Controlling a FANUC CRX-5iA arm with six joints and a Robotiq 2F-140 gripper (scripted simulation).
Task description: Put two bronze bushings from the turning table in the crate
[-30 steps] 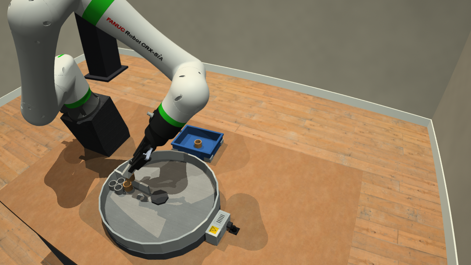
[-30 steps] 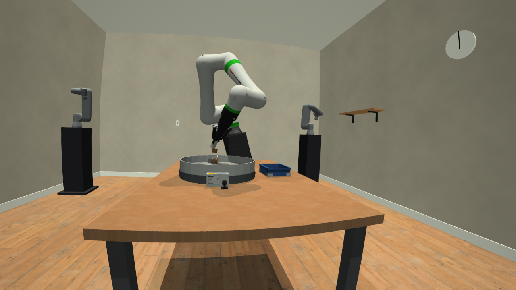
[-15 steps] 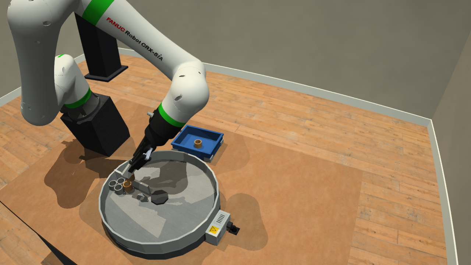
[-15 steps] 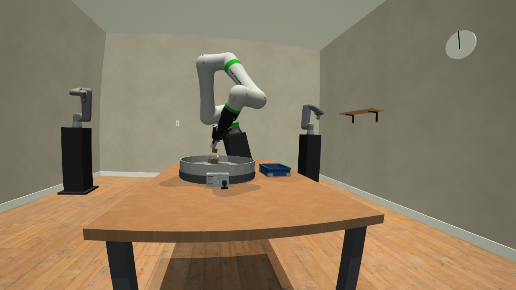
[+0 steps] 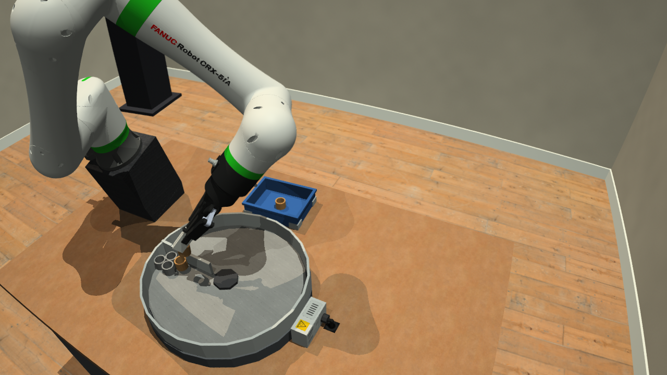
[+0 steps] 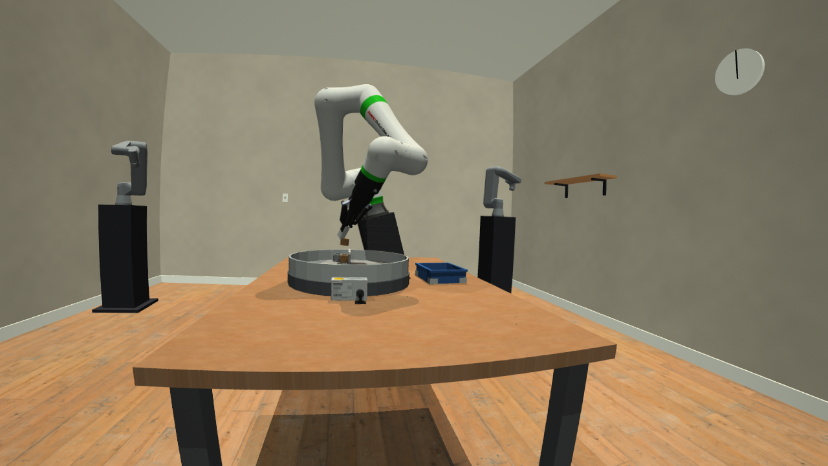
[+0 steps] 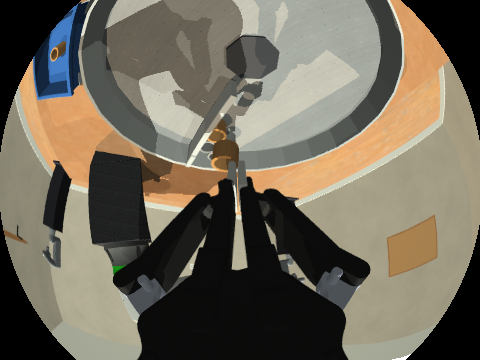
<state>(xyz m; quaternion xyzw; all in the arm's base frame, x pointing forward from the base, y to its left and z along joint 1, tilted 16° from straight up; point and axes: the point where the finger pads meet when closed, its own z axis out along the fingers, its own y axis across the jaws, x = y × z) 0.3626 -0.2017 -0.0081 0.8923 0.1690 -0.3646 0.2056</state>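
My gripper point(image 5: 181, 243) point(image 6: 342, 234) point(image 7: 237, 171) is shut on the wall of a bronze bushing point(image 6: 344, 242) point(image 7: 226, 149), which hangs tilted above the turning table point(image 5: 223, 350) point(image 6: 312, 271) point(image 7: 392, 75). In the top view the fingers partly hide it. Another bronze bushing point(image 5: 181, 266) point(image 7: 217, 135) stands on the turning table below, beside three grey bushings, the left one point(image 5: 159, 262), the back one point(image 5: 171, 257) and the front one point(image 5: 168, 267). One bronze bushing point(image 5: 280, 204) point(image 7: 56, 53) stands in the blue crate point(image 5: 270, 214) point(image 6: 441, 274) point(image 7: 44, 75).
An upright divider point(image 5: 201, 266) point(image 7: 214, 120) stands on the turning table near the bushings. A dark hub point(image 5: 225, 279) point(image 7: 252, 56) is at its centre. A drive box point(image 5: 308, 321) point(image 6: 347, 289) juts from its side. The crate is beside the turning table.
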